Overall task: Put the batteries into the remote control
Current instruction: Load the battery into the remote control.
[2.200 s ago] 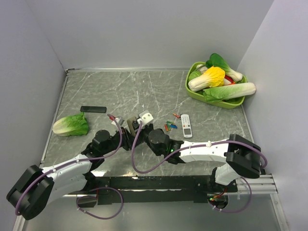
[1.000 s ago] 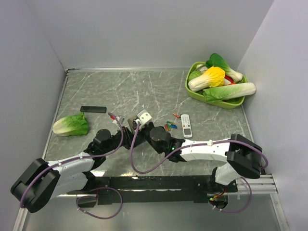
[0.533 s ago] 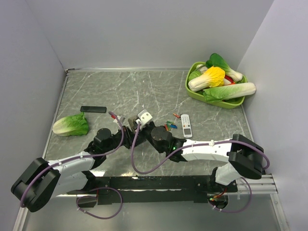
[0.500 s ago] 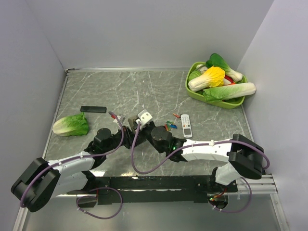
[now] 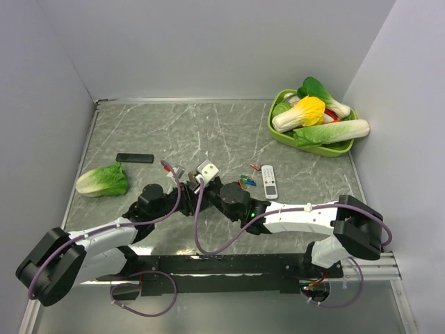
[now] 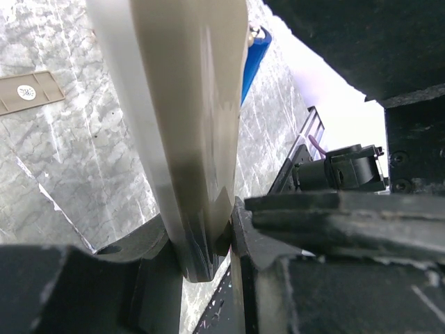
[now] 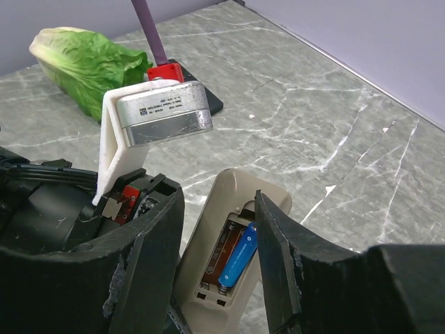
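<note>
While the left gripper (image 6: 201, 254) pinches the remote control (image 6: 188, 104) tight at one end, the right gripper (image 7: 217, 216) hangs just over its back, jaws apart, holding nothing. Look between those jaws: the compartment is open, and a blue battery (image 7: 235, 263) lies in it beside an empty brown slot. I'd call the loading well along, with a second battery still to go in. Loose batteries (image 5: 245, 182) lie on the table (image 5: 208, 132) beside the wider white remote (image 5: 269, 181), and no cover is on yet.

Bright, even light — near surfaces in wrist views blurred
</note>
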Controlling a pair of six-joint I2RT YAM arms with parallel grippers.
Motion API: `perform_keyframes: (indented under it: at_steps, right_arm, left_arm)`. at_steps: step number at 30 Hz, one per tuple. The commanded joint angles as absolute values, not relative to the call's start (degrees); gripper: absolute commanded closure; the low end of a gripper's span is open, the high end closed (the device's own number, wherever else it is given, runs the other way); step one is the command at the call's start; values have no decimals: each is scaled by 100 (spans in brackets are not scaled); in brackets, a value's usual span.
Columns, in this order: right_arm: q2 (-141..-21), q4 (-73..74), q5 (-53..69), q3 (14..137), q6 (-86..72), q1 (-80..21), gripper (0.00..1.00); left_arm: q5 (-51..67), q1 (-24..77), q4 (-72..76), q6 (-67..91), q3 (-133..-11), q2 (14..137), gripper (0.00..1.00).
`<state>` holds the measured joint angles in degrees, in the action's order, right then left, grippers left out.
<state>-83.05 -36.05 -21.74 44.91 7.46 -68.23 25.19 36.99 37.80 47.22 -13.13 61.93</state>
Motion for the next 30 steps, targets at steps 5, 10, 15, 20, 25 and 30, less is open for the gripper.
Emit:
perform_keyframes:
  at_steps: [5, 10, 15, 20, 25, 30]
  right_arm:
    - [-7753, -3473, -1959, 4544, 615, -6908, 44]
    - [-7401, -3130, -2118, 4553, 668, -6864, 41]
    - [-6970, -2603, -2189, 4535, 519, -6663, 36]
    - [-6628, -1768, -1882, 4588, 107, -6355, 37]
    - [-6539, -1310, -1091, 4588, -176, -6004, 41]
    - [-6697, -801, -528, 4807, -281, -5810, 47]
  left_arm:
    - [2505, 3753, 3753, 4509, -1661, 6029, 98]
    - [2409, 3753, 3753, 4535, -1635, 6020, 99]
    - [2347, 3735, 3709, 4526, -1644, 6029, 99]
    - [2329, 3744, 3683, 4491, -1644, 5977, 99]
    - [2364, 3753, 3648, 4465, -1644, 5924, 99]
    - [2391, 3744, 3612, 4456, -1679, 5880, 99]
